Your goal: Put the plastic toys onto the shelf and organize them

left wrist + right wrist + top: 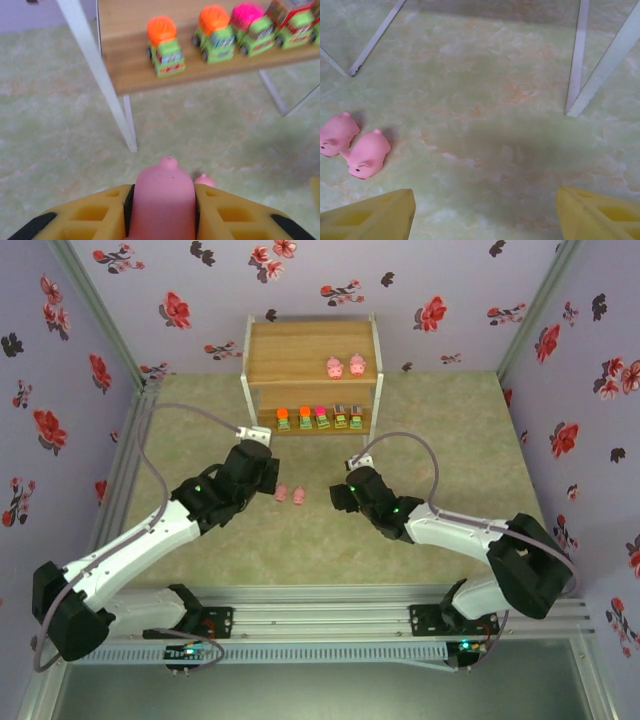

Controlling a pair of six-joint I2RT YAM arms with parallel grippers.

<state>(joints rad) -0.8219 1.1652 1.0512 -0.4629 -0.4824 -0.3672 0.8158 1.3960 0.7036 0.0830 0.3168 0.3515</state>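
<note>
We find one pink pig (pixel 164 197) clamped between the yellow fingers (pixel 90 220) of the left gripper (pixel 164 220). Its rounded body fills the whole gap, and a small nub points away from the wrist. Just beyond the fingertip on that gripper's right, the pink top of another toy peeks out, low on the green mat (pixel 60 150). A pair of pigs (pixel 367 154) lies on the mat ahead of the right gripper (pixel 485 217) and off to its left, the two bodies slightly apart. That gripper's jaws stand wide apart with nothing between them, over bare mat. From above, the pair sits between the two grippers, nearer the left one. Farther ahead of both stands the shelf (pixel 312 345), its white legs planted on the mat. On the lower tier, ahead of the left gripper and slightly to its right, we count five green trucks (pixel 166 52) in a row: two topped orange, one magenta, and two with darker tops. On the top tier two more pigs (pixel 334 366) sit side by side toward the right end, well apart from both grippers.
</note>
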